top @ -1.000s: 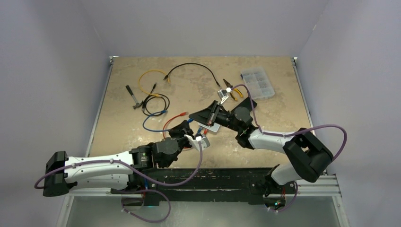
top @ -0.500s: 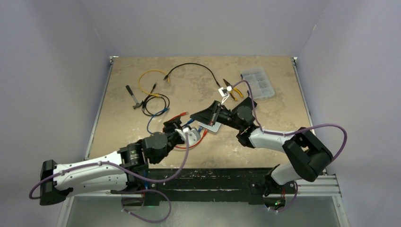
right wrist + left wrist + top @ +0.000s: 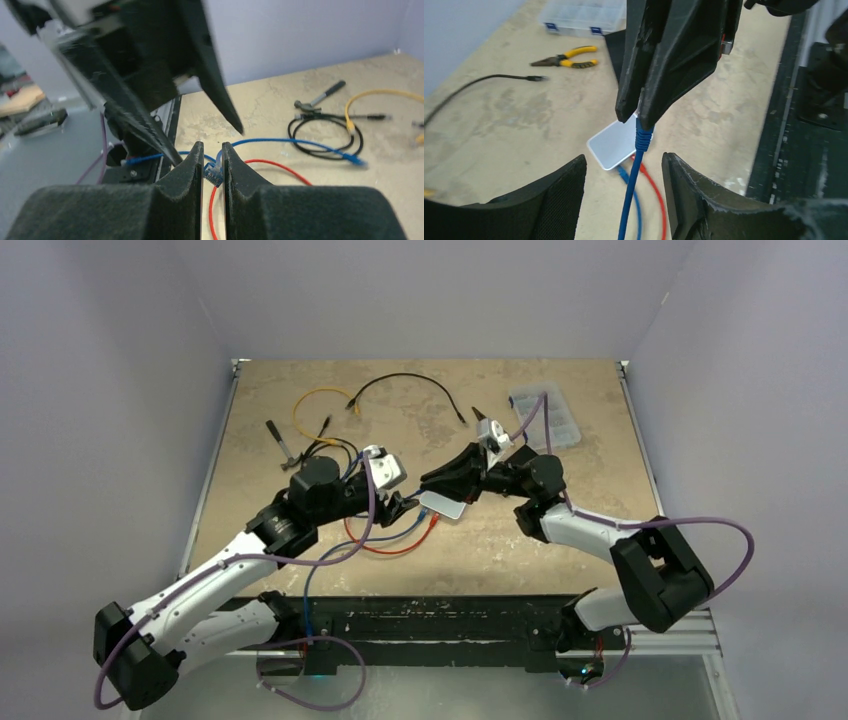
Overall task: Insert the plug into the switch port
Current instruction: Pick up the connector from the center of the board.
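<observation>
The small white switch [image 3: 443, 505] lies flat mid-table, and in the left wrist view the switch [image 3: 616, 146] has a red and a blue cable running out of its near edge. My right gripper [image 3: 436, 480] hovers high above it, shut on the blue plug [image 3: 213, 174], which also shows in the left wrist view as a plug [image 3: 644, 137] pinched at the fingertips. Its blue cable [image 3: 631, 195] hangs down between the fingers of my left gripper [image 3: 624, 159], which is open and touches nothing. My left gripper [image 3: 403, 505] sits just left of the switch.
Yellow-handled pliers [image 3: 566, 56] and a clear parts box [image 3: 545, 412] lie behind the switch. Loose black [image 3: 410, 380] and yellow [image 3: 318, 398] cables and a small hammer [image 3: 283, 445] lie at the back left. A black rail [image 3: 814, 100] runs along the table's near edge.
My left gripper has opened, let go of the blue cable and turned almost on the spot. The right gripper stays shut on the plug and has shifted slightly back.
</observation>
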